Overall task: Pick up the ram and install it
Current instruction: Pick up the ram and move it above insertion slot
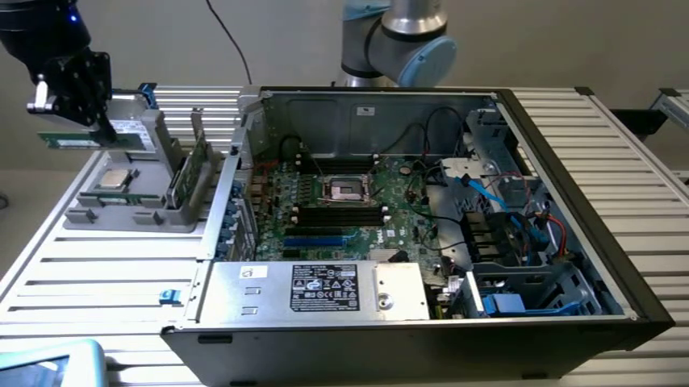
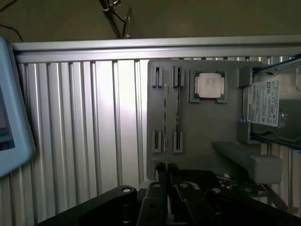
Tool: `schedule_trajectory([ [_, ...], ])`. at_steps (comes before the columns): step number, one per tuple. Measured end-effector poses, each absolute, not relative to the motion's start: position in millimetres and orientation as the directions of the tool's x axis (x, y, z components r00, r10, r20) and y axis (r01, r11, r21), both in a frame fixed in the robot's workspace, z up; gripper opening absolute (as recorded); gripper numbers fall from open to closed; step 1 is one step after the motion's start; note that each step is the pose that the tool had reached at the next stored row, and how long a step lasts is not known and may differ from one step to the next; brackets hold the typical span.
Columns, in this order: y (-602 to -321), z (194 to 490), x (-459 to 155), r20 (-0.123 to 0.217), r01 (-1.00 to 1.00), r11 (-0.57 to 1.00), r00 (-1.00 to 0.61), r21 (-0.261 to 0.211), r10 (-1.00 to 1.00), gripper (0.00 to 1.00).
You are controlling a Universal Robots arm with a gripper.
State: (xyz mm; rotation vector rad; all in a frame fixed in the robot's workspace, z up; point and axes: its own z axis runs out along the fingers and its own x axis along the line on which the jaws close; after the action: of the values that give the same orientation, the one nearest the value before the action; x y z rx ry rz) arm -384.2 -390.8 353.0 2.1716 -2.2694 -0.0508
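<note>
Ram (image 1: 67, 140) in your grip, above the tray (image 1: 129, 219).
Your gripper (image 1: 99, 133) pinches it tight at the exterior view's left, level, well apart from the open case (image 1: 560, 201).

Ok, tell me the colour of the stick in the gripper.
The narrow stick is green; exterior view.

**Exterior view.** Soft, even light fell across the slatted table (image 1: 97, 274), which shone pale. The open computer case (image 1: 635, 290) held soft-edged shadow in its interior toward the exterior view's right. The gripper (image 1: 77, 127) read as a dark mass, with a small blue glow (image 1: 71, 16) above it and the ram (image 1: 71, 142) lit green beneath.

**Wrist view.** The scene was dim overall. One bright band of glare lay on the table slats (image 2: 106, 99), fading to murk toward the edges. The gripper (image 2: 165, 168) was near-black.
</note>
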Motion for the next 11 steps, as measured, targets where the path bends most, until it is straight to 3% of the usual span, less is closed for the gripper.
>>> schedule_trajectory([
  [11,-393,387,-347,-0.032,-0.999,0.043,-0.043,0.025,-0.999,0.13],
])
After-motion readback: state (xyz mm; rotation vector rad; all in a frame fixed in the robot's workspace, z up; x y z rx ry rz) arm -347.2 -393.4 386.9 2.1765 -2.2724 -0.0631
